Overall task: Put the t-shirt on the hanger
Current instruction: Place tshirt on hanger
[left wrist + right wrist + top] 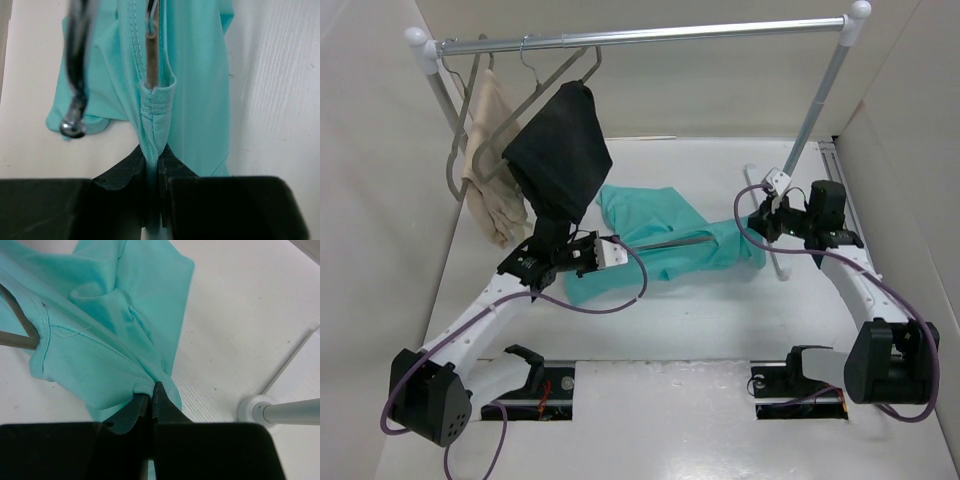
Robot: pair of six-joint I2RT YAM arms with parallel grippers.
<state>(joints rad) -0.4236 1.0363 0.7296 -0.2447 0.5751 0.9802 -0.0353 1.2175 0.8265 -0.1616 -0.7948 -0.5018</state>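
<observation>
**A:** Where's the t-shirt (660,215)?

**B:** Mid-worktop (720,330), drawn out between my arms. Both sets of jaws are clenched on teal cloth. The left pinches a stitched edge and the right a bunched fold.

**A:** And the hanger (672,240)?

**B:** Partly inside the cloth. Seen from above, its long axis runs from 9 to 3 o'clock, the same as the shirt's. From my left jaws its bar stands at 12 o'clock, with the tip tucked behind a hem. The hook (75,75) hangs at 11 o'clock, outside the cloth. From my right jaws a corner shows at 10 o'clock.

**A:** Which arm is nearer?

**B:** The left, I judge. Any pull should follow that axis, or the cloth could snag.
</observation>
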